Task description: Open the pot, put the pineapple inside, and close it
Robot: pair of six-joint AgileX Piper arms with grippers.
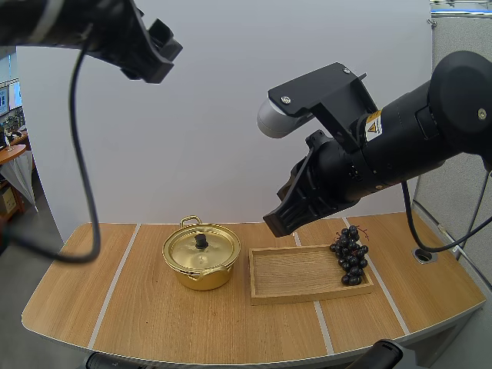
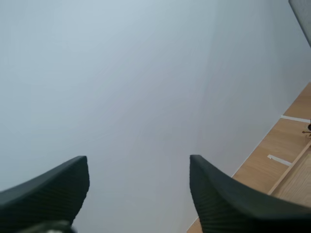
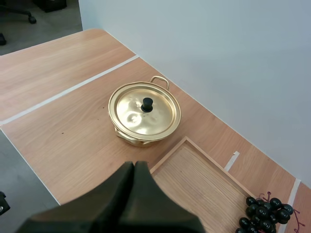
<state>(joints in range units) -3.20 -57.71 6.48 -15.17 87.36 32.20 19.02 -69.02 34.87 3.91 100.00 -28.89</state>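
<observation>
The left wrist view shows the left pincer (image 2: 138,167), its ribbed black fingers spread wide on nothing. The right wrist view shows the right pincer (image 3: 134,167) pressed together into one dark wedge (high over the counter). In the high view, the round shiny gold pot (image 1: 201,257) sits at lower centre on the light wooden counter (image 1: 131,307), its gold lid with a black knob (image 1: 201,247) on. Just right of the pot is the shallow rectangular wooden tray (image 1: 296,273). The bunch of dark purple-black grapes (image 1: 350,255) lies across its right end.
</observation>
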